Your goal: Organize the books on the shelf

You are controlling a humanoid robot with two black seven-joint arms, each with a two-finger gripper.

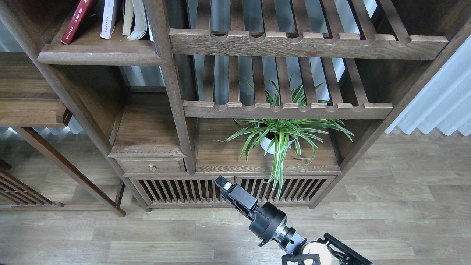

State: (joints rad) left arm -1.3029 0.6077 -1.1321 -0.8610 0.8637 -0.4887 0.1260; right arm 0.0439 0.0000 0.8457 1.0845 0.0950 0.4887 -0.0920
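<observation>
Three books stand on the shelf (pixel 99 55), a flat dark-brown board with a rounded front edge at the top left. The dark red book (pixel 78 20) leans to the right at the left end. The pale lavender-white book (pixel 109 16) stands beside it. The yellow-green book (pixel 133 18) stands against the upright post with its pages fanned toward me. My right gripper (pixel 223 185) is low in the middle, in front of the cabinet's slatted base and far below the books. It looks dark and narrow, and nothing shows in it. My left gripper is out of view.
Two slatted racks (pixel 305 44) with notched front rails fill the right bay. A spider plant in a white pot (pixel 274 138) stands below them. A small drawer with a brass knob (pixel 151 167) sits lower left. A wooden side table (pixel 29 95) is at the far left.
</observation>
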